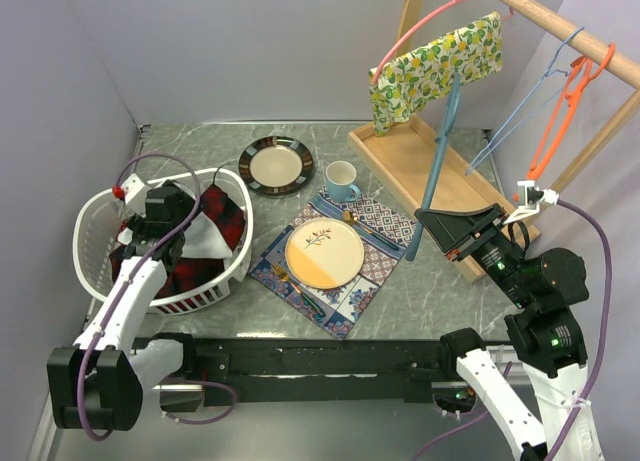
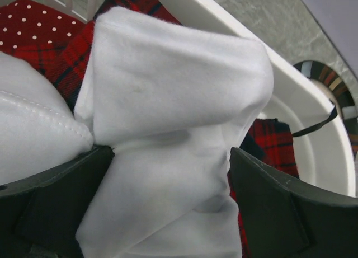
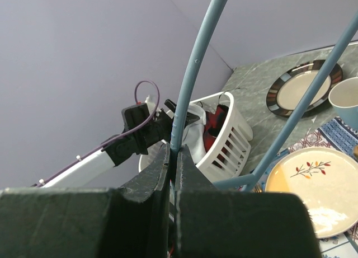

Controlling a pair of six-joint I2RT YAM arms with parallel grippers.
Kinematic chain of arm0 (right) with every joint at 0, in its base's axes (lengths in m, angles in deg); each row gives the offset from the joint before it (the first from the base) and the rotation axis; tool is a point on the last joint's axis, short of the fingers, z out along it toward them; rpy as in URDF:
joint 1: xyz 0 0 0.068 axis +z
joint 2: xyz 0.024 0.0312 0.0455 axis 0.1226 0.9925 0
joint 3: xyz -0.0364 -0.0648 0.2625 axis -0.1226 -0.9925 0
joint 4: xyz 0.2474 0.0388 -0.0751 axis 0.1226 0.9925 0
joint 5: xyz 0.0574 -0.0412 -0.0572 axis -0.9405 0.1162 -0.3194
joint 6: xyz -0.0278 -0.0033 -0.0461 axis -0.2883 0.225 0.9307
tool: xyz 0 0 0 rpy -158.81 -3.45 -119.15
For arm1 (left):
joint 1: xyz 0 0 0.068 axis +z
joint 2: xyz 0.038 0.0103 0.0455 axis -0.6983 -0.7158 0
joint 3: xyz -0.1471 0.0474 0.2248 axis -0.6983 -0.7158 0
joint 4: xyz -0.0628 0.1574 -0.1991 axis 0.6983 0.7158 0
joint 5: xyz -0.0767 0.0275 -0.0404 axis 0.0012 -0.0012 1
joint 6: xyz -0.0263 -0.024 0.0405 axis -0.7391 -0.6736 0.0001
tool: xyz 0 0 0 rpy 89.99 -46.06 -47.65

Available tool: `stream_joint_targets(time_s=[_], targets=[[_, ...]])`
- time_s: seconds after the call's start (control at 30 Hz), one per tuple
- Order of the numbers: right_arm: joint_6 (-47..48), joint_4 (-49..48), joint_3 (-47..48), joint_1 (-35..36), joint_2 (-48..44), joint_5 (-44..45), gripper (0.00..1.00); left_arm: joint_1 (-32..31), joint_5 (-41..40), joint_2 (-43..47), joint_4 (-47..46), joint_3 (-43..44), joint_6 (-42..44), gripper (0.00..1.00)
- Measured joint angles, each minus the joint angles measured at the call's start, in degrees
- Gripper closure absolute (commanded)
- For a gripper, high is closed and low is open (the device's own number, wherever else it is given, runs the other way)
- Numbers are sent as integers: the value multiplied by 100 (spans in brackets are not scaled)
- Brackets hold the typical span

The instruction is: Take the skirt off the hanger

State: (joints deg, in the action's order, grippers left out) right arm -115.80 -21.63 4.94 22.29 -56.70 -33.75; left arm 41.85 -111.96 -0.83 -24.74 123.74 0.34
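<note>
In basket (image 1: 205,297), skirt (image 1: 226,213), red plaid w/ white

My pincer (image 3: 173,157) is clamped shut on the blue hanger (image 3: 193,62), whose wire curves up out of the top of the frame. Behind it at centre stands a white basket (image 3: 226,143) with red cloth (image 3: 215,126) inside; a cream plate (image 3: 313,185) lies lower right, a dark-rimmed plate (image 3: 302,90) upper right
</note>
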Motion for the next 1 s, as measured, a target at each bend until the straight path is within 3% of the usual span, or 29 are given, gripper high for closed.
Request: stream_joint_targets(time_s=[0.3,0.57,0.83,1.0], targets=[[-83,-4,0,0,0,15,100,343,-129,-66,232,57,-1134,1],[-184,-22,0,0,13,107,100,424,-708,-127,1410,922,-1639,1],[-304,-129,20,0,214,435,100,461,-796,136,2037,1974,-1478,1],[-317,-216,223,0,656,857,100,472,210,437,1499,2111,-472,1]])
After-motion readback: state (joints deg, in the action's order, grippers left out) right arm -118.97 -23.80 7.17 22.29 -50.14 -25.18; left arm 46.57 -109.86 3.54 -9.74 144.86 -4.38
